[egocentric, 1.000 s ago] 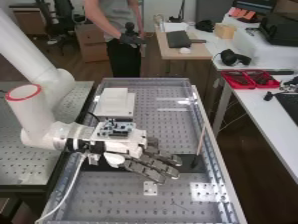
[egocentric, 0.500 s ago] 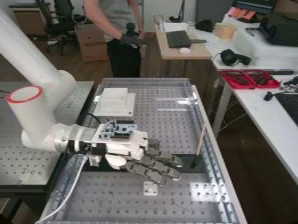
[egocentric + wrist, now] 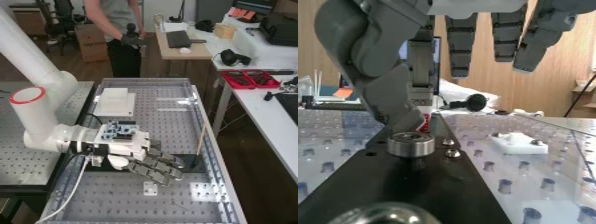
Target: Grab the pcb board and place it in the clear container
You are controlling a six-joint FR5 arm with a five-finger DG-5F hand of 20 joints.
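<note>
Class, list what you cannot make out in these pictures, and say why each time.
- High view: the middle of the long black plate, and anything beneath the dark grey hand, which covers them.
- Wrist view: the nearer round steel part, cut off by the bottom edge.
- Wrist view: most of the dark-framed screen, hidden behind the hand.

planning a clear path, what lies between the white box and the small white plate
In the high view, the hand lies between them, over the dark strip.
</note>
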